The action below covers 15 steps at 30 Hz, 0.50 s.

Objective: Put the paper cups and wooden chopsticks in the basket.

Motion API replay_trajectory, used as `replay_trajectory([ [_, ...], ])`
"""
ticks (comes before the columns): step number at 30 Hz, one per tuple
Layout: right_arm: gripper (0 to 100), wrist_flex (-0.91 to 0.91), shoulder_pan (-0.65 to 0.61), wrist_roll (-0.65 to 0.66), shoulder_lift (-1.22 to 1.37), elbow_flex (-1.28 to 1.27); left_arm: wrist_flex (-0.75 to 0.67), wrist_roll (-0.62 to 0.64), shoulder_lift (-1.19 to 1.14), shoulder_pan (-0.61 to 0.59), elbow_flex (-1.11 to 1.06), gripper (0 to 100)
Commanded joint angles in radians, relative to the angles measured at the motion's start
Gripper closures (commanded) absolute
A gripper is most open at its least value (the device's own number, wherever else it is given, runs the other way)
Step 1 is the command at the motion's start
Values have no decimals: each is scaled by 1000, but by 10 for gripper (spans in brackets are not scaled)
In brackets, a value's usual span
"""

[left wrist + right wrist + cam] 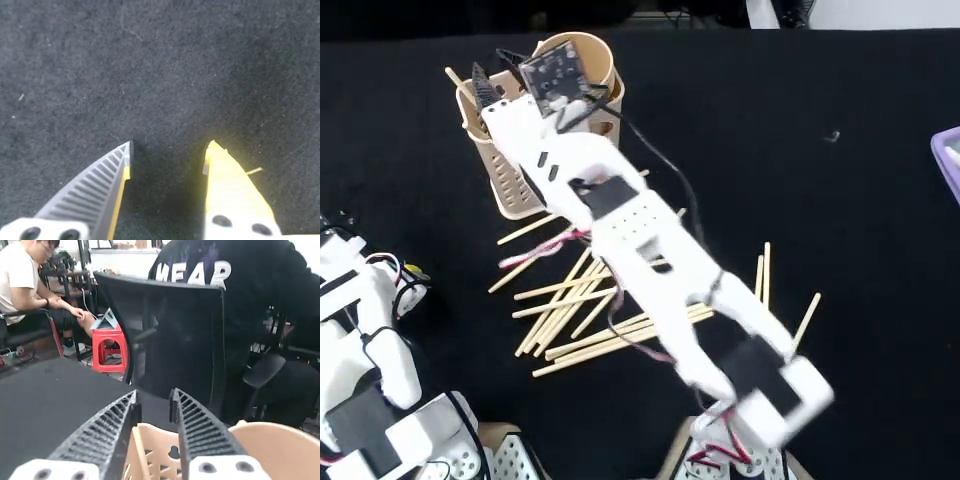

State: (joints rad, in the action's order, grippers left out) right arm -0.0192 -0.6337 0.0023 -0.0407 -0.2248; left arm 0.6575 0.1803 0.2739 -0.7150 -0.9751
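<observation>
My right arm (650,260) stretches in a long diagonal from its base at the near edge up to the far-left part of the bench (820,150). Its wrist hangs over the basket (515,190). The right end effector (154,395) sits just above the basket's rim, its black ribbed fingers (200,430) a narrow gap apart and pinching nothing. My left arm (365,380) is folded low at the near-left corner. The left end effector (171,146) points down at bare black cloth with its fingers spread wide, one grey and ridged, the other yellow.

The basket stands near the far-left side, with open cloth to its right. A purple object (948,155) pokes in at the right edge, well apart from everything else.

The basket is tan plastic with slotted walls. A paper cup (605,70) stands upright inside it, its round rim showing beside the wrist. One chopstick (453,77) pokes out over the basket's far-left rim. The remaining wooden chopsticks (582,300) are thin pale sticks lying scattered and crossed on the cloth between the basket and the arm bases, partly under the right arm.
</observation>
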Motion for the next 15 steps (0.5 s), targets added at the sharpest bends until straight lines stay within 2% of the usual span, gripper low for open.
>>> replay_trajectory([
  [1, 897, -233, 9, -6, -312, -54, -14, 3, -2, -12, 31, 762],
  [5, 896, -603, 78, -6, -618, -160, -14, 3, -2, -12, 31, 762],
  [8, 896, -876, 222, -5, -814, -242, -14, 3, -2, -12, 31, 762],
  [13, 889, -1114, 523, -3, -1027, -455, -14, 3, -2, -12, 31, 762],
  [15, 841, -1154, 629, 28, -1063, -561, -14, 3, -2, -12, 31, 762],
])
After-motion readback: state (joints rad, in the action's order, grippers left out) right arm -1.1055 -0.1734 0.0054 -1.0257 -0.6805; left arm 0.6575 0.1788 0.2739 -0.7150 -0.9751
